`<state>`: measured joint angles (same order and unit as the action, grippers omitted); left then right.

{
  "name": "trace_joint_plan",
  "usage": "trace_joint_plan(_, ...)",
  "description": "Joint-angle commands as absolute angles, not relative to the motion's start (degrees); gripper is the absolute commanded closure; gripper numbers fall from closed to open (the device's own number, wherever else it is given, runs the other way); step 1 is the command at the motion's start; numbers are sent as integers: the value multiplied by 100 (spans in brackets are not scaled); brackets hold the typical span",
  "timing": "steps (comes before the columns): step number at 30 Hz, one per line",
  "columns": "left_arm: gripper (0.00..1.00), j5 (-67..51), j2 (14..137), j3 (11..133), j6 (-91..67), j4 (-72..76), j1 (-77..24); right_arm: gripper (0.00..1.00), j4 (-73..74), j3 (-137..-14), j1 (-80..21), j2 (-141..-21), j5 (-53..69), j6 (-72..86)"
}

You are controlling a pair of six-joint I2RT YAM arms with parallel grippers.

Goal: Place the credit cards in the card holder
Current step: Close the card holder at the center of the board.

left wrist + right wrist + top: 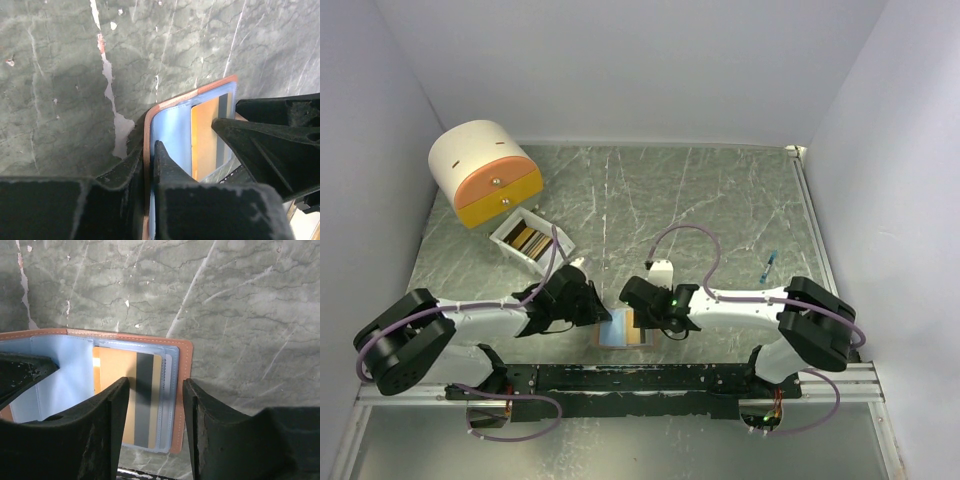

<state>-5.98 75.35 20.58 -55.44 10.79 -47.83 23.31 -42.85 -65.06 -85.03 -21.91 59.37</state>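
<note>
Salmon-brown folding card holder lies open on the grey marbled table, its flap pinched by the left gripper. The right gripper gapes over a pocketed tan-orange credit card. Closing could snag the pocket and drag the card out.

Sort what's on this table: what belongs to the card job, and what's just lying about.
Belongs to the job:
card holder, lying open
orange card, in its pocket
more cards, in the white box

Just lying about:
round cream-and-orange drawer unit, far left
small blue stick, at the right
</note>
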Motion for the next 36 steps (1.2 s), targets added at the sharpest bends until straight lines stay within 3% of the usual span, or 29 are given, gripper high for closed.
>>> trace_joint_plan(1,87,-11,7501,2225,-5382,206,-4815,54,2473,-4117,-6517,-8382,-2478,6001)
trace_joint_plan(4,91,113,7330,2279,-5429,-48,-4811,54,2442,-4086,-6521,-8322,-2470,5987)
trace_joint_plan(9,80,46,6838,2211,-5603,12,-4811,55,2414,-4148,-6523,-8328,-2470,5910)
trace_joint_plan(13,82,-66,6524,2199,-5618,49,-4812,55,2569,-4275,-6530,-8181,-2453,5760)
trace_joint_plan(15,75,-219,6464,2244,-5593,80,-4810,55,2698,-4297,-6514,-7913,-2452,5673)
trace_joint_plan(17,62,-390,6485,2349,-5568,50,-4815,54,2819,-4292,-6519,-7642,-2474,5591)
trace_joint_plan(20,56,-664,6529,2423,-5548,143,-4813,52,2962,-4237,-6460,-7243,-2548,5532)
trace_joint_plan(30,48,-1378,6295,2383,-5786,882,-4812,54,2557,-3695,-6109,-6978,-2083,5451)
trace_joint_plan(36,54,-1619,6218,2301,-5844,1329,-4823,57,2468,-3580,-6067,-6948,-2106,5530)
